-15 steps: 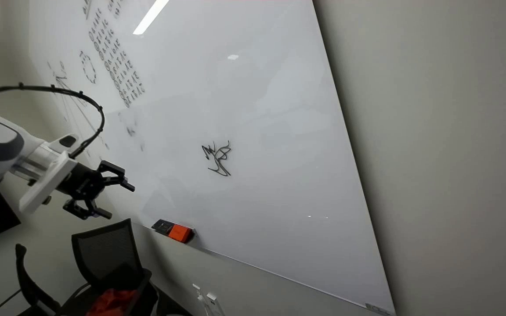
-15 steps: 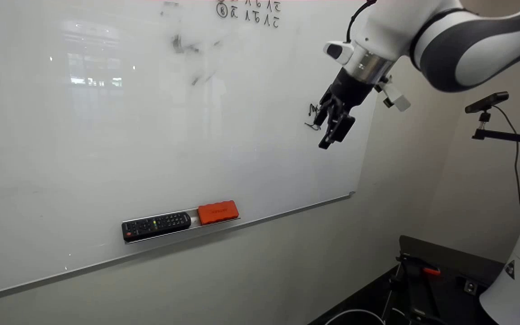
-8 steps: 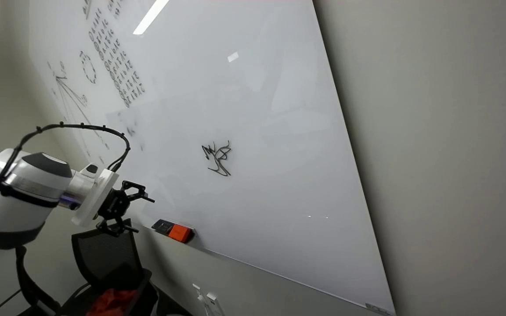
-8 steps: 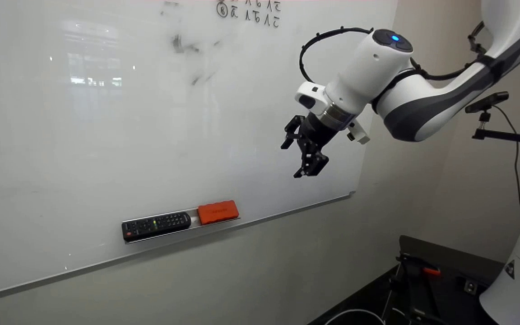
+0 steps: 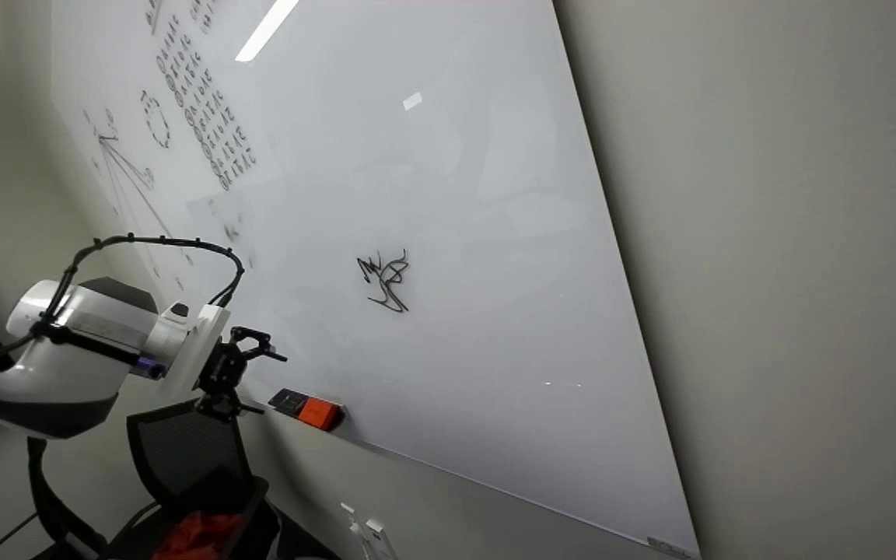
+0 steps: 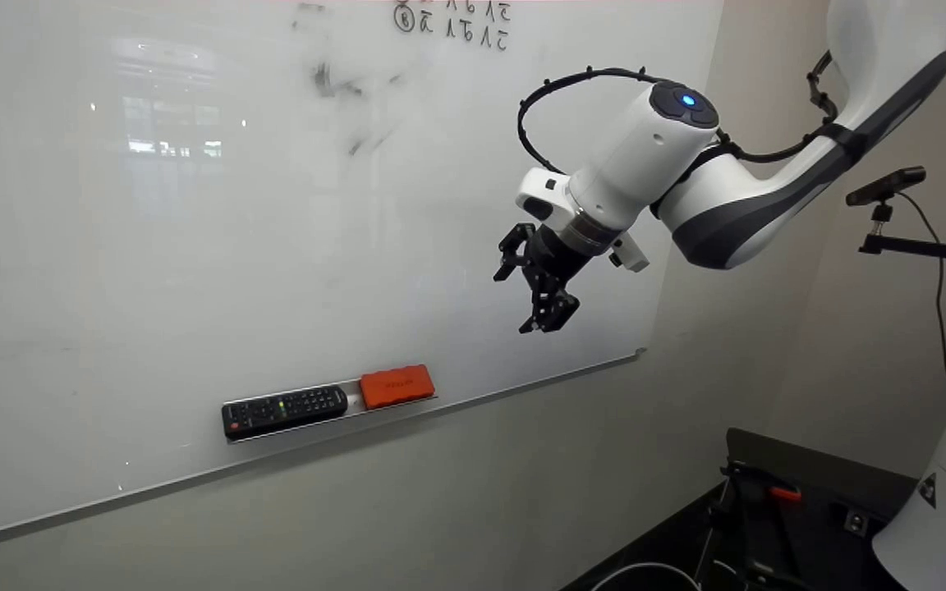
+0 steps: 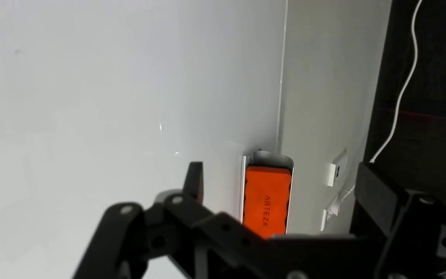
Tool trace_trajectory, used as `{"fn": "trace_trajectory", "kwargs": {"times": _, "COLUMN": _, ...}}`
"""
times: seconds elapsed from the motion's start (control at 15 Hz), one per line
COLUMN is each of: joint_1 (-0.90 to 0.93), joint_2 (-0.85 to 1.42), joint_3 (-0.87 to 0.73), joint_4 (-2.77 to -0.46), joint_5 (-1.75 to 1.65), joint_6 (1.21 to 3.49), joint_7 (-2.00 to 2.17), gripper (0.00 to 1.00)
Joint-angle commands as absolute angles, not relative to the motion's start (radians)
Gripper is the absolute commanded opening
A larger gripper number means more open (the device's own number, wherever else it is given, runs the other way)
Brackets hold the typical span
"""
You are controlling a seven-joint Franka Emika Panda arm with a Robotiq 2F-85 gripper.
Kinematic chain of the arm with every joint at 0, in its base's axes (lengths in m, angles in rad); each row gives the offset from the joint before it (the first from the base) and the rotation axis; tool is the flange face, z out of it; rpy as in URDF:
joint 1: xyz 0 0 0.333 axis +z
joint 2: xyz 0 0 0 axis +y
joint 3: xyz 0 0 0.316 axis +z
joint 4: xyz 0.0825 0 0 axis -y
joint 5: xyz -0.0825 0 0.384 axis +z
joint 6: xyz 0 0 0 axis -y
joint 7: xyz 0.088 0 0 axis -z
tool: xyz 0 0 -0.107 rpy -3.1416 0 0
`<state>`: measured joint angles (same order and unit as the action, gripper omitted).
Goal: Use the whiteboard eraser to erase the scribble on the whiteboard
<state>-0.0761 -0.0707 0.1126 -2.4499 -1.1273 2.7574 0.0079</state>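
A black remote control (image 6: 284, 412) lies in a narrow metal tray (image 7: 271, 158), and its keys (image 6: 309, 402) face outward. In an exterior view, a red cloth (image 5: 197, 537) rests on a black mesh chair (image 5: 188, 451). A white socket (image 7: 337, 168) is fixed on the pale wall (image 7: 316, 116), near a white cable (image 7: 401, 89). Handwritten letters (image 5: 207, 101) stand in rows, and near them there are some grey smudges (image 6: 323, 80).
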Motion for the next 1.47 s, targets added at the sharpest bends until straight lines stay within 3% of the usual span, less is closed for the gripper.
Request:
{"fn": "trace_trajectory", "kwargs": {"times": 0.0, "joint_1": -0.074, "joint_2": -0.034, "joint_3": 0.111, "joint_4": -2.432, "joint_5": -1.113, "joint_6": 2.765, "joint_7": -0.025, "gripper": 1.00}}
{"fn": "trace_trajectory", "kwargs": {"times": 1.2, "joint_1": -0.020, "joint_2": 0.372, "joint_3": 0.093, "joint_4": -2.100, "joint_5": -1.250, "joint_6": 2.843, "joint_7": 0.289, "gripper": 1.00}}
{"fn": "trace_trajectory", "kwargs": {"times": 1.4, "joint_1": -0.007, "joint_2": 0.412, "joint_3": 0.088, "joint_4": -2.053, "joint_5": -1.286, "joint_6": 2.838, "joint_7": 0.365, "gripper": 0.90}}
